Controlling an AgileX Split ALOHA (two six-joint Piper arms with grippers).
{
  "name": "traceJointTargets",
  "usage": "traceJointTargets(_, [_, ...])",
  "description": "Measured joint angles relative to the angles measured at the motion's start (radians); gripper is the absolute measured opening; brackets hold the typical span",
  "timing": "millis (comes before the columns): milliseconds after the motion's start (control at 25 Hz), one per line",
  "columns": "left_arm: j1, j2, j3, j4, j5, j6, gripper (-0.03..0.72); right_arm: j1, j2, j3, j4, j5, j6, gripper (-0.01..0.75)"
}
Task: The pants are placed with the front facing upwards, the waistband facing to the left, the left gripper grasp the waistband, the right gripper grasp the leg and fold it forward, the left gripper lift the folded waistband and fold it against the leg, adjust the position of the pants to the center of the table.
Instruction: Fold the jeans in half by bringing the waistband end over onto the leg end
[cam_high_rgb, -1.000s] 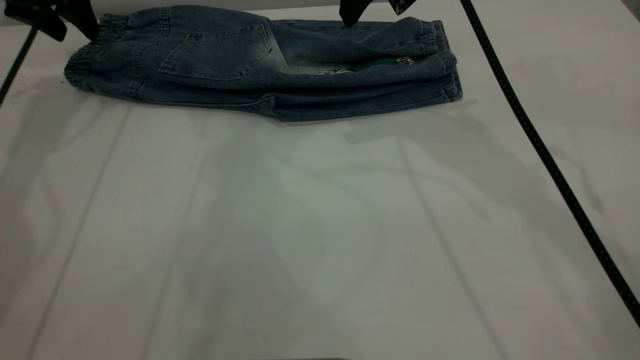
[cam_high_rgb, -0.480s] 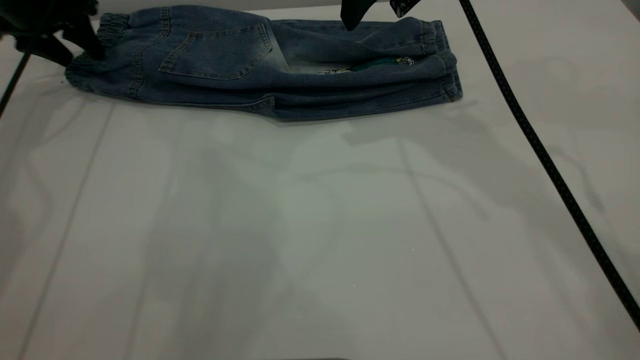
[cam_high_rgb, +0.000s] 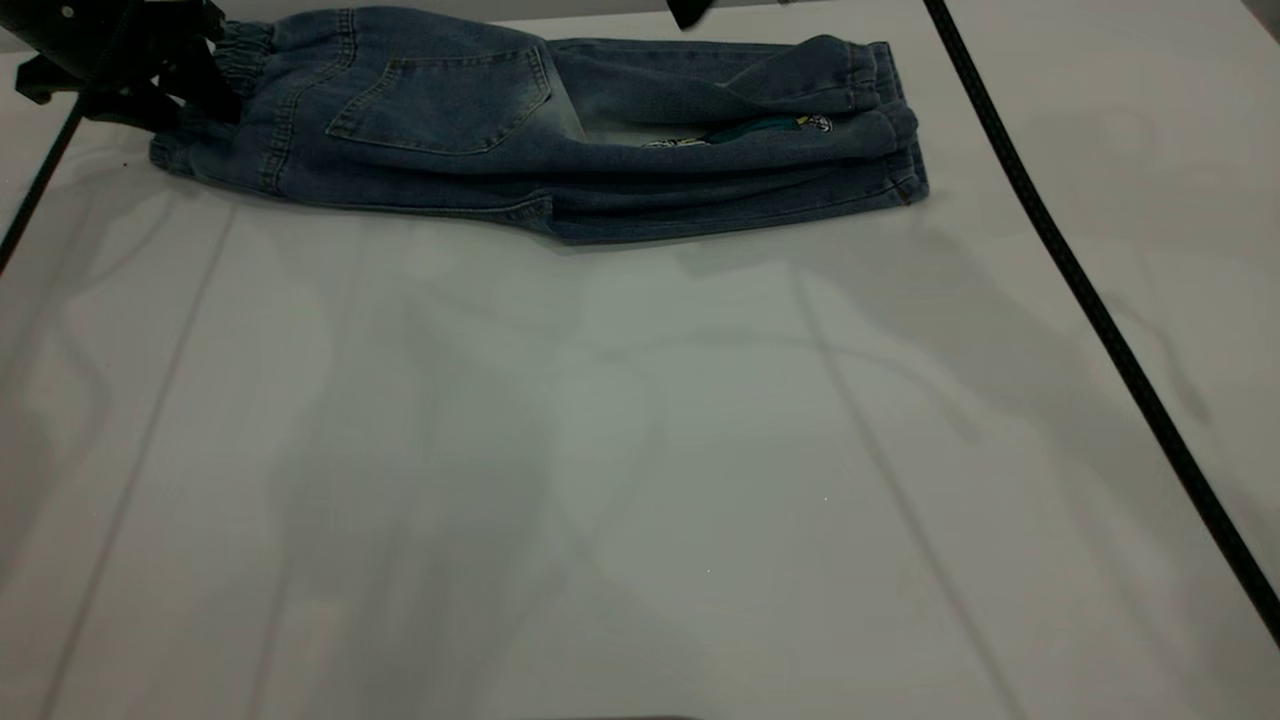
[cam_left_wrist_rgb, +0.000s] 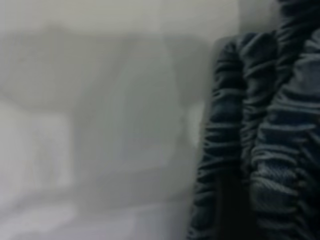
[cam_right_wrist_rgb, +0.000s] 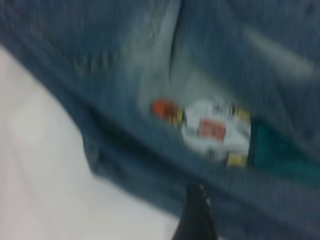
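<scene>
- The table (cam_high_rgb: 640, 450) is the big thing here, a plain pale surface filling nearly the whole exterior view, with soft shadows across it.
- The pants (cam_high_rgb: 560, 130) lie folded lengthwise along the top edge of the frame, back patch pocket (cam_high_rgb: 440, 100) facing up, leg hems stacked at the upper right. A bit of a colourful patch (cam_high_rgb: 745, 130) peeks out between the folded layers; the right wrist view shows it close up (cam_right_wrist_rgb: 215, 127), white with orange and teal next to it.
- A thick black cable (cam_high_rgb: 1090, 310) runs diagonally down the right side of the frame.
- The left gripper (cam_high_rgb: 195, 85) sits in the upper left corner, right at the waistband (cam_high_rgb: 240, 45). It looks clamped onto that gathered edge, which is bunched up against it.
- The left wrist view is mostly ruffled elastic (cam_left_wrist_rgb: 260, 150) on its right half, table behind.
- The right gripper (cam_high_rgb: 685, 12) is just a dark tip at the top edge above the legs; can't tell how its fingers stand.
</scene>
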Motion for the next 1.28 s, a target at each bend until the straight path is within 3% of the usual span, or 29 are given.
traceJointTargets(160, [0.000,0.000,-0.006,-0.003,-0.001,0.004,0.072,0.000,0.040,0.000,0.066,-0.132,-0.042,0.484])
traceJointTargets(240, [0.000,0.000,-0.006,-0.011,-0.001,0.004,0.044,0.000,0.073,0.000,0.099,-0.196,-0.059,0.484])
traceJointTargets(440, [-0.005,-0.016,-0.010,-0.024,0.014,0.008,0.041,0.000,0.171,0.000,0.145,-0.305,-0.066,0.484])
traceJointTargets(920, [-0.105,-0.133,-0.205,-0.025,0.266,0.049,0.040,0.036,0.298,0.000,0.152,-0.341,-0.069,0.484])
traceJointTargets(1280, [-0.261,-0.137,-0.368,-0.024,0.356,0.051,0.039,0.098,0.298,-0.015,0.154,-0.308,-0.069,0.484])
